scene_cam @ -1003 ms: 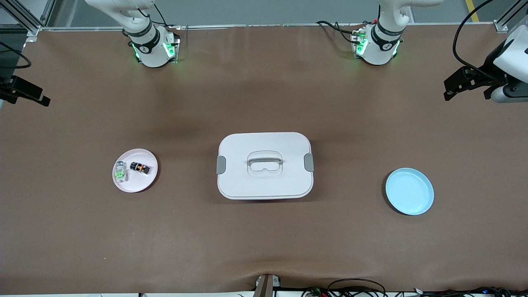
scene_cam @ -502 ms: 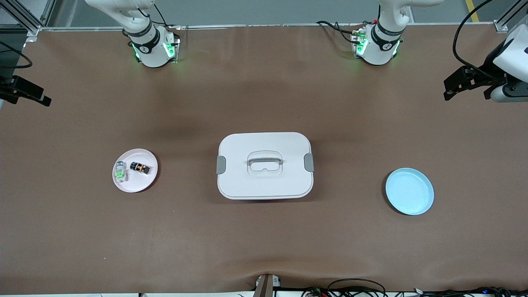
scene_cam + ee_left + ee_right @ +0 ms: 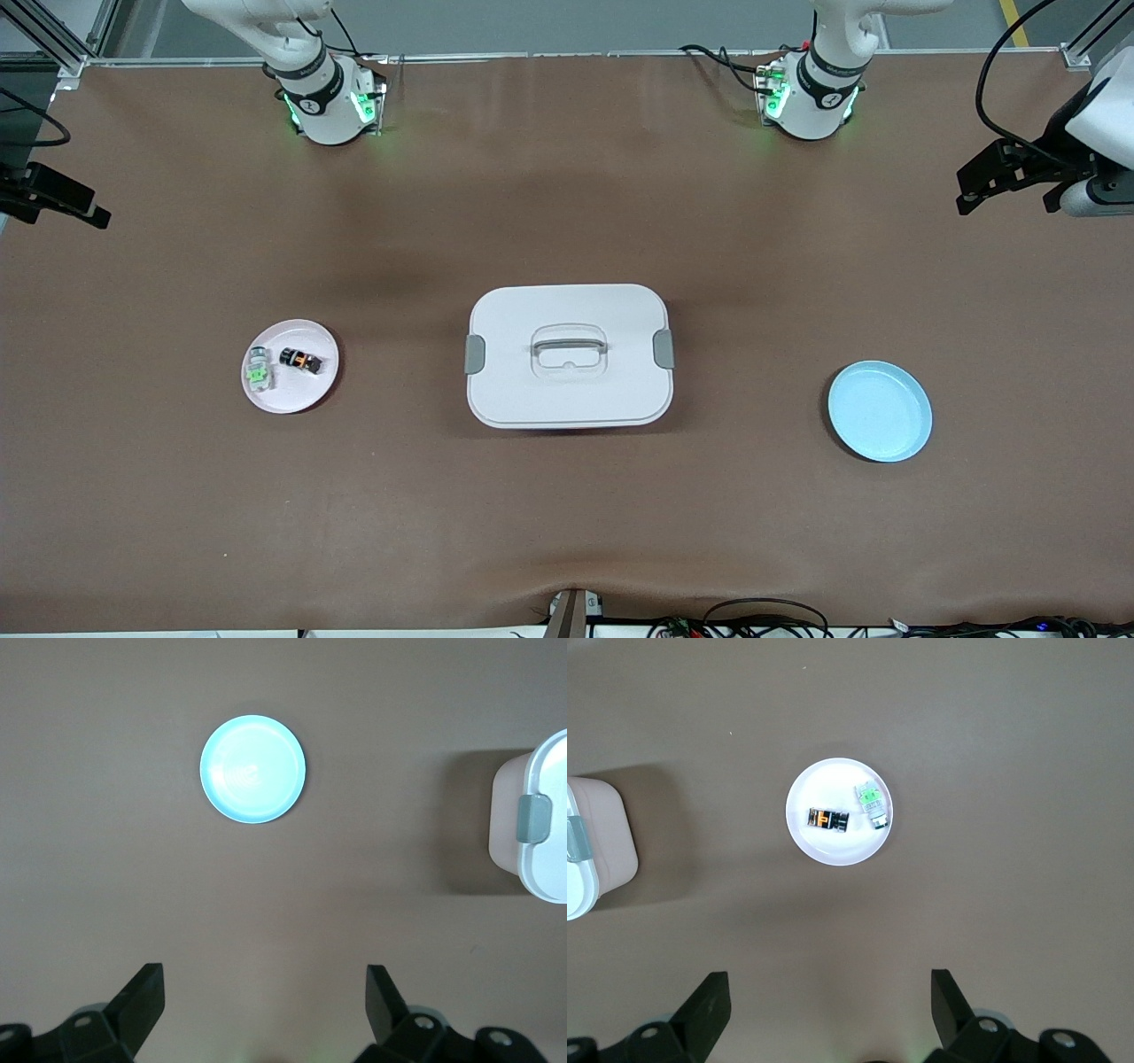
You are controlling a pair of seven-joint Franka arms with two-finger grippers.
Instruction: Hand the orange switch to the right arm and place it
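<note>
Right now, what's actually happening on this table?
Nothing is being handled yet. The orange switch lies on the pink plate toward the right arm's end of the table, beside a small clear part with green inside. A closed white box sits mid-table, a blue plate toward the left arm's end. The right gripper hangs open over the pink plate, the left gripper open above the blue plate.

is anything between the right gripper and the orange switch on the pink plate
Nothing visible. The right gripper, open, hangs high above the pink plate; the orange switch lies uncovered beside the clear green part.
</note>
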